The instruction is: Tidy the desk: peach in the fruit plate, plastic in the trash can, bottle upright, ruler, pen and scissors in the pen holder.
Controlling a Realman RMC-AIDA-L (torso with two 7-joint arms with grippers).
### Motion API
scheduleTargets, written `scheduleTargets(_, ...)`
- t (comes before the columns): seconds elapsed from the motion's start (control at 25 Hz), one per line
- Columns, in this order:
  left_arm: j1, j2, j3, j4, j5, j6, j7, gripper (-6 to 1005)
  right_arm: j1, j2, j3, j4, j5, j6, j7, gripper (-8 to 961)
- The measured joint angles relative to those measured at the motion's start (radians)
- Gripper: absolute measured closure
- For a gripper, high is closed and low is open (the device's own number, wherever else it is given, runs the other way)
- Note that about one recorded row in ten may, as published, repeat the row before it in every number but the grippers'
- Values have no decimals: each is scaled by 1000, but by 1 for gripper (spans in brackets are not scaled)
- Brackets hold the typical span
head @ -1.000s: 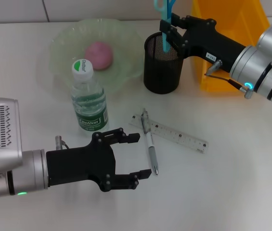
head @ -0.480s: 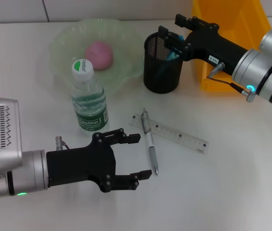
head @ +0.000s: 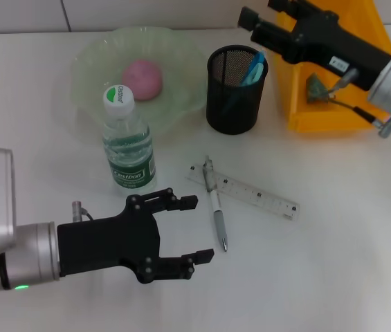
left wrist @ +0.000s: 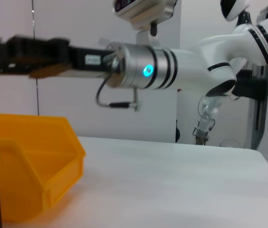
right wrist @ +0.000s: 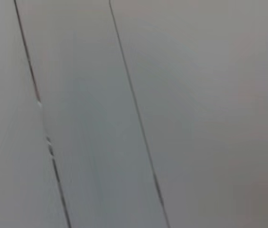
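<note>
Black mesh pen holder w/ scissors inside; right gripper above, jaws unclear; left gripper jaws open.

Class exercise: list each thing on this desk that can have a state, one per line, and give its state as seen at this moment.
Peach: lying in the fruit plate.
Bottle: upright, capped.
Scissors: inside the pen holder.
Pen: flat on the desk, across the ruler's end.
Ruler: flat on the desk.
Left gripper: open, empty, near the pen.
Right gripper: raised beyond the pen holder.
</note>
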Motion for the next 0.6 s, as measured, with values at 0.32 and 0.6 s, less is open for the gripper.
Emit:
scheduleTargets(0.32, 52, 4, -66, 1, 4, 89, 1, 186, 20, -24, 259, -499, -856, -228, 926, 181)
scheduleTargets(0.6, 65, 5, -81, -2, 7, 109, 0, 186, 249, -55, 315, -568, -1380, -608, 1177, 183)
